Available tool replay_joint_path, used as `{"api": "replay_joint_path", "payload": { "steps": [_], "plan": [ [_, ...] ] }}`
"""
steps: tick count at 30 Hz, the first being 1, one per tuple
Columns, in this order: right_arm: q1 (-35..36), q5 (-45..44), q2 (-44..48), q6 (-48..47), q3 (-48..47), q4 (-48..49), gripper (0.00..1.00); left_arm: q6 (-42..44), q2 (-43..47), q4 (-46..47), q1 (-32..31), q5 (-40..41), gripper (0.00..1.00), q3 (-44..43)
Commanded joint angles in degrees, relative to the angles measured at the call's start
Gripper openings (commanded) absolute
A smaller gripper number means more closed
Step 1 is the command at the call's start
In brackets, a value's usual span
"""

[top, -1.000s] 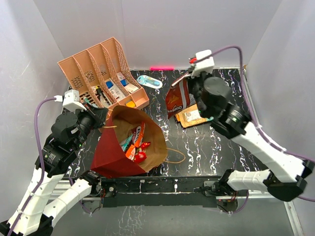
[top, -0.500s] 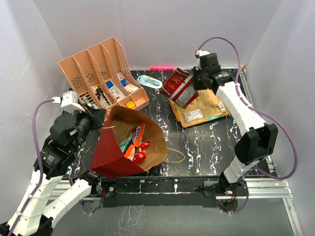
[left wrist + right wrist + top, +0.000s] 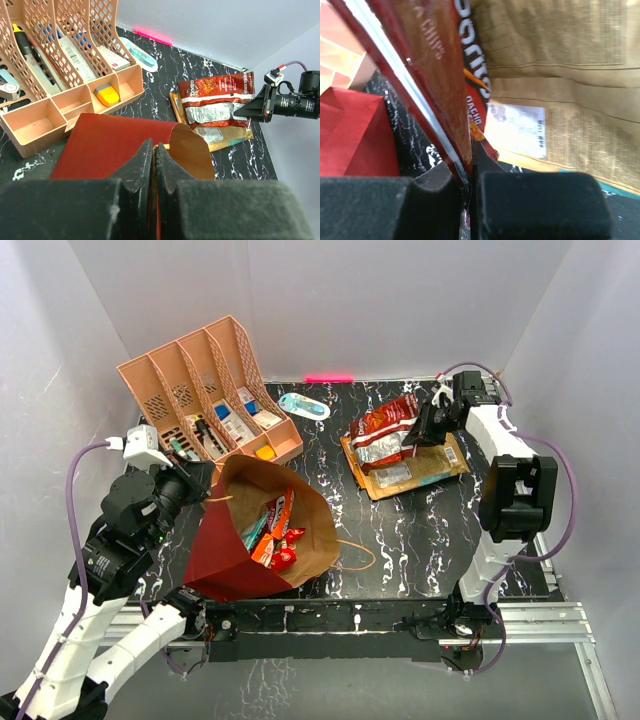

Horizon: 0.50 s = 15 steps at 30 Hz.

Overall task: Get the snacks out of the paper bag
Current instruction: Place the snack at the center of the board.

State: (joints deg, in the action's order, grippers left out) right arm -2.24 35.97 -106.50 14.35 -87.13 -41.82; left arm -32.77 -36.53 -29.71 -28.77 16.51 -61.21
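Two snacks out, several left inside.
On the desk (image 3: 420, 540), the paper bag (image 3: 225, 560) lies at 7 o'clock, its cord handle clenched by the left end effector (image 3: 154, 150) so that the mouth is kept agape. At 2 o'clock a gold packet (image 3: 430, 465) lies flat, and the red-brown chip packet (image 3: 385, 425) is laid across it, pinched at its edge by the right end effector (image 3: 424, 430). The snacks in the bag (image 3: 275, 530) lie toward 8 o'clock from that end effector, well apart, long axes roughly 1 to 7. The left arm is nearer but occupied.
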Motion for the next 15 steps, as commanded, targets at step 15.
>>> {"api": "replay_joint_path", "payload": {
  "steps": [15],
  "plan": [
    [-2.2,-28.0,-14.8,-13.4,-19.3,-13.2,0.29,1.3,0.7,-0.7,0.1,0.8,0.0,-1.1]
  ]
}}
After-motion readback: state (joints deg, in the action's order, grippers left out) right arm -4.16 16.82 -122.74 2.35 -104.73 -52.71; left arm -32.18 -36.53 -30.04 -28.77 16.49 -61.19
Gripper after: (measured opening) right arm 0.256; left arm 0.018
